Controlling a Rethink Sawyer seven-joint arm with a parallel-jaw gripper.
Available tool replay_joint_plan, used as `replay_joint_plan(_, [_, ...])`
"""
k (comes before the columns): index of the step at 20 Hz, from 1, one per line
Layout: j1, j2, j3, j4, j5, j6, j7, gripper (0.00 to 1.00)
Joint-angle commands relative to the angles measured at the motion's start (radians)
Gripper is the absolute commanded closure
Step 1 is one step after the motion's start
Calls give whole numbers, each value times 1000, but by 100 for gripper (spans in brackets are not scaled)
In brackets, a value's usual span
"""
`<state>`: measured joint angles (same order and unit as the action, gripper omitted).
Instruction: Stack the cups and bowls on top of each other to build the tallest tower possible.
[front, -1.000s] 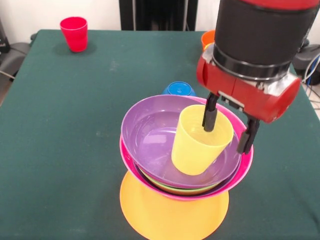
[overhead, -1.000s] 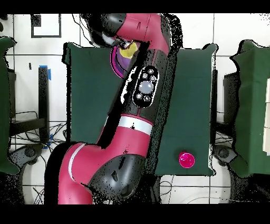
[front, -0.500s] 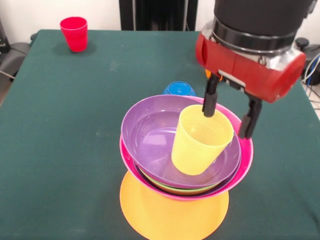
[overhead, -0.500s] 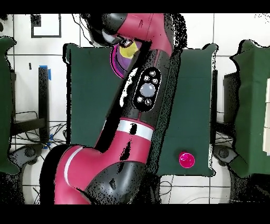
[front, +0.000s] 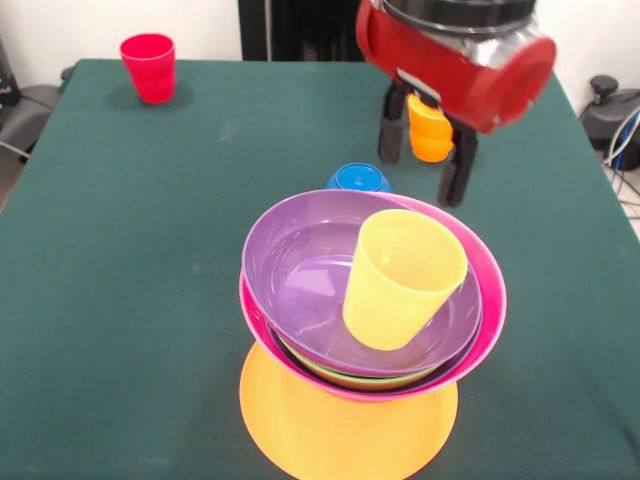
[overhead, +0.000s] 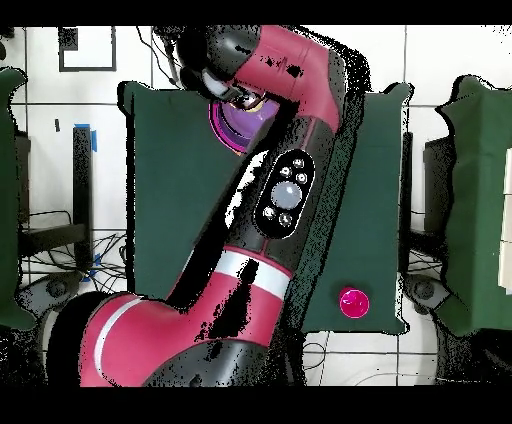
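Yellow translucent cup (front: 403, 278) sits tilted inside the top purple bowl (front: 300, 270), leaning toward that bowl's right wall, mouth up. The purple bowl nests in a pink bowl (front: 485, 320); thin green and orange rims show beneath, and the whole tower (front: 365, 330) rests on a wide orange plate (front: 340, 425) at the table's near edge. The gripper (front: 427, 148) hangs above and beyond the tower, clear of the yellow cup, its two black fingers (front: 390, 130) spread apart and empty. Directly behind the gap between them, farther along the green table (front: 120, 260), stands the orange-yellow cup (front: 431, 130), upright; judged the nearest loose piece. A small blue bowl (front: 357, 179) lies just beyond the tower's far rim, partly hidden by it. A red cup (front: 149, 67) stands well apart at the far left corner. The fingers are well above the orange-yellow cup's level. In the overhead view the arm (overhead: 285, 180) covers most of the tower; only a purple crescent shows.
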<state>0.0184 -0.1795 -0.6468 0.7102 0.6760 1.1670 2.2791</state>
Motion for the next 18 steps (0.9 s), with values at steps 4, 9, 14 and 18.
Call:
replay_joint_plan(4, [51,-140,130,340,-87,7,-21,0])
replay_joint_plan(9, [69,-193,163,471,-82,-70,-37,0])
replay_joint_plan(14, [87,-254,198,626,-66,-157,-52,0])
replay_joint_plan(18, [83,-301,233,736,-55,-228,-75,0])
